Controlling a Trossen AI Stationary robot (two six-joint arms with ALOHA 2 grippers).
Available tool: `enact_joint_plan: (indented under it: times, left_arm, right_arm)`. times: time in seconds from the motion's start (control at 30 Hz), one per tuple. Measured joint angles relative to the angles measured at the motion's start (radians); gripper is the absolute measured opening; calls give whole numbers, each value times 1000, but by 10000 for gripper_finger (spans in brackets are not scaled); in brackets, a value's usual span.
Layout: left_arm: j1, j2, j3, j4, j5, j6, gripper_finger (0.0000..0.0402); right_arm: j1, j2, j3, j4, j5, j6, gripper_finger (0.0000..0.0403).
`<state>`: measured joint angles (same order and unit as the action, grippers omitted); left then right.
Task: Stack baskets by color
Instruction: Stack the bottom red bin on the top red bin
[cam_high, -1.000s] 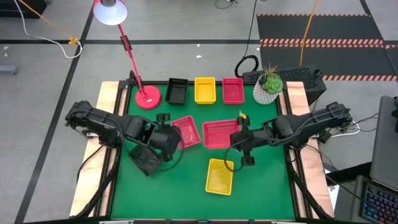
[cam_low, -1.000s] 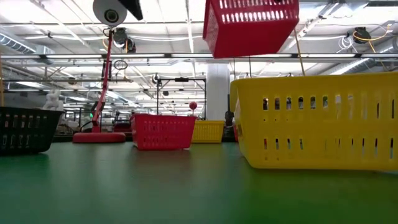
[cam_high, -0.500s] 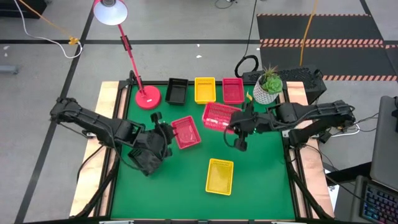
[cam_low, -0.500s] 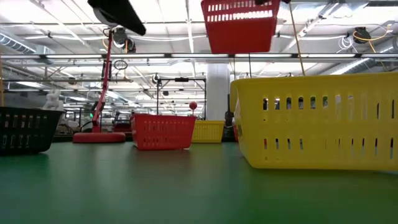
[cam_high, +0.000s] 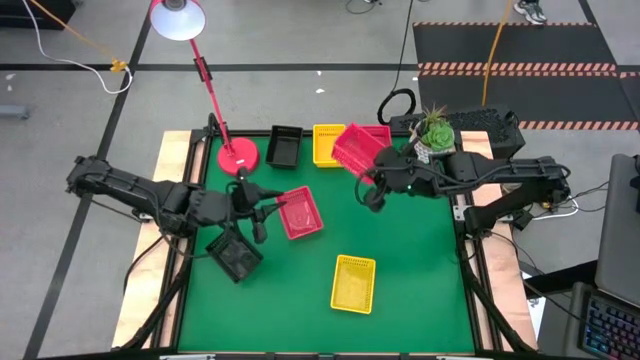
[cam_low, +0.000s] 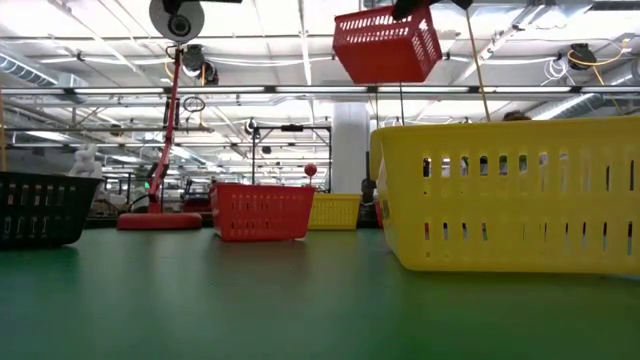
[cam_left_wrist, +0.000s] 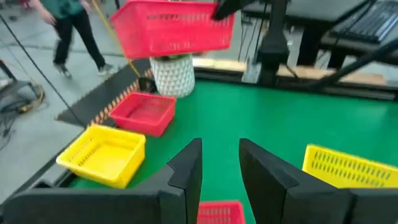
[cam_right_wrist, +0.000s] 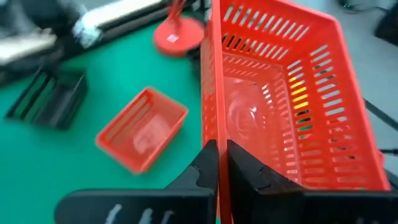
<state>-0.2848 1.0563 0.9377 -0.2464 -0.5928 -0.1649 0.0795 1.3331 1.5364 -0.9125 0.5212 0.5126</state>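
Note:
My right gripper is shut on a red basket and holds it in the air over the far row, where a black basket, a yellow basket and a red basket stand. My left gripper is open and holds nothing. It hovers beside a second loose red basket at the table's middle left. Another black basket rests near the left edge, and another yellow basket rests near the front. My right gripper pinches one side wall of the red basket at its rim, one finger inside the basket and one outside. The basket is lifted clear of the table and tilted, its open top turned toward the wrist.
A red lamp base stands at the far left of the green mat. A white plant pot stands at the far right, just beyond the held basket. Open green mat lies between the loose red basket and the near yellow one.
My right gripper has carried the red basket up and toward the far edge, rolling so that the basket tips. My left gripper has drawn back toward the table's left edge and tipped up from pointing down to nearly level, uncovering the black basket.

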Motion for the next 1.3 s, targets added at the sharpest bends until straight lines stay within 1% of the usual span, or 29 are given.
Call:
enact_joint_plan:
  times: [0.1, 0.17, 0.23, 0.37, 0.47, 0.63, 0.8, 0.93, 1.17, 1.3]
  left_arm:
    - [0, -15, -23, 19, -2, 19, 108]
    - [0, -24, -30, 14, -1, 28, 108]
    - [0, -26, -30, 18, -2, 24, 108]
    - [0, -25, -29, 11, -1, 33, 108]
    - [0, -25, -29, 6, -1, 47, 108]
    - [0, -25, -29, 1, -1, 83, 108]
    - [7, -25, -29, -11, -2, 85, 108]
    - [12, -25, -29, -14, -2, 84, 108]
    - [11, -25, -29, -14, -2, 76, 108]
    - [11, -24, -29, -13, -2, 62, 108]
  right_arm:
    - [0, 0, 0, 42, 48, 67, 8]
    - [0, 2, 0, 65, 104, 99, 7]
    - [1, 9, 1, 93, 158, 137, 5]
    - [-3, 35, 1, 124, 229, 221, 4]
    - [-25, 61, 1, 131, 284, 228, 4]
    - [-101, 109, 1, 123, 343, 235, 3]
    - [-191, 166, 1, 130, 350, 258, 3]
    - [-240, 208, 1, 128, 350, 268, 3]
    - [-285, 270, 1, 116, 352, 299, 2]
    - [-288, 327, 1, 112, 396, 306, 2]
